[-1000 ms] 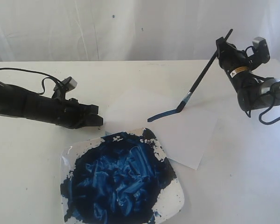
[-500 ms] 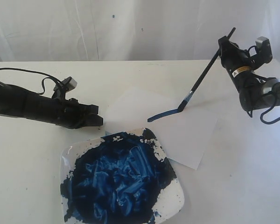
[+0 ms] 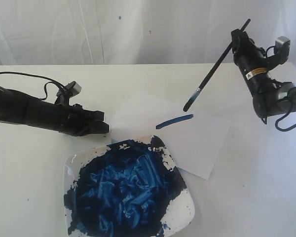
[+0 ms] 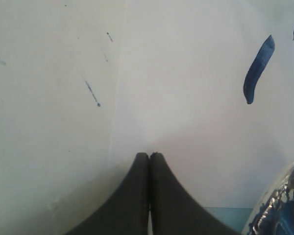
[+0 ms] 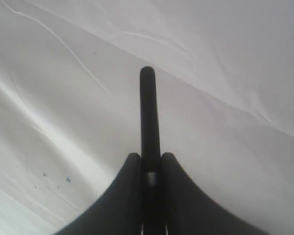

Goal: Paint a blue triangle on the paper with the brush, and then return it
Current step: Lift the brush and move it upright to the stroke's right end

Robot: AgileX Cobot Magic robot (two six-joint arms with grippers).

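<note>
A white sheet of paper [image 3: 187, 131] lies flat in the middle of the table, also visible in the left wrist view [image 4: 186, 98]. One short blue stroke [image 3: 174, 121] is on it, seen again from the left wrist [image 4: 258, 68]; no full blue triangle shows. The black-handled brush [image 3: 214, 66] slants in the air above the paper's right part, bristles clear of the sheet. My right gripper [image 3: 235, 38] is shut on the upper part of its handle [image 5: 149, 112]. My left gripper [image 3: 104, 127] lies low on the table at the paper's left edge, shut and empty [image 4: 149, 155].
A white square plate [image 3: 185, 215] covered in dark blue paint sits at the front, overlapping the paper's near corner. A white cloth backdrop hangs behind the table. A black cable loops over the left arm.
The right gripper has risen and drawn back, lifting the brush tip off the paper. A short blue stroke is left where the bristles were dragging.
</note>
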